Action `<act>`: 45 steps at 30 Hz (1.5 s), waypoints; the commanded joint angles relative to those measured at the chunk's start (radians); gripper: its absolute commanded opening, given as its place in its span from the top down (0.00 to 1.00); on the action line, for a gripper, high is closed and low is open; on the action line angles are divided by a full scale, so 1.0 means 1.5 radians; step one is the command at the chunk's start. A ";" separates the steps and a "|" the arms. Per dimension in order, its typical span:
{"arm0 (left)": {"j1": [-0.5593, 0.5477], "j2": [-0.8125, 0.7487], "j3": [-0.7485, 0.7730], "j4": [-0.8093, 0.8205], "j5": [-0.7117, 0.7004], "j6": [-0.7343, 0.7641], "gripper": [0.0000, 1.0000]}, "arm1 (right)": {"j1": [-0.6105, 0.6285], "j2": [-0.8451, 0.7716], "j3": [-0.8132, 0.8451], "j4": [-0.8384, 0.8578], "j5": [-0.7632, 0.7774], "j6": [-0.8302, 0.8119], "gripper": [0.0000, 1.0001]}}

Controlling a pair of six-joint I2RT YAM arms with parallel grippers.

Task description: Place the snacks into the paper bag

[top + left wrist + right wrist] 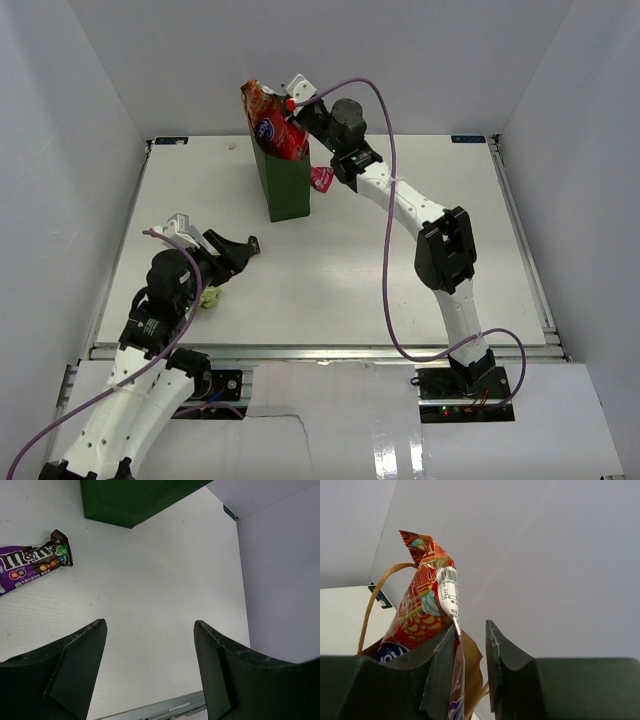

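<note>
A large red crinkly snack bag (274, 124) sticks up out of the dark green paper bag (286, 188) at the back of the table. My right gripper (297, 106) is at the bag's mouth. In the right wrist view its jaws (470, 630) stand slightly open; the red bag's (422, 610) sealed edge lies against the left finger, with a gap to the right finger. The kraft inside (472, 662) and a loop handle (372, 600) show behind. My left gripper (244, 248) hangs open over the table with nothing between its fingers (150, 625). A purple bar (32, 562) lies below its fingertips.
A pink packet (322, 178) lies just right of the paper bag. A light green packet (210, 297) sits on the table beside my left arm. White walls close in the table on three sides, and a metal rail (320, 350) runs along its near edge.
</note>
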 commanded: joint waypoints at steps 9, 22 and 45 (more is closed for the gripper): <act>0.000 0.033 0.002 0.022 0.021 0.028 0.19 | 0.001 -0.062 0.027 0.120 0.000 0.026 0.40; 0.000 0.039 0.000 0.022 0.026 0.043 0.19 | 0.000 -0.110 0.029 0.080 -0.044 0.078 0.32; 0.014 0.544 0.130 0.110 -0.004 0.655 0.13 | -0.193 -0.577 -0.681 -0.570 -0.555 -0.245 0.02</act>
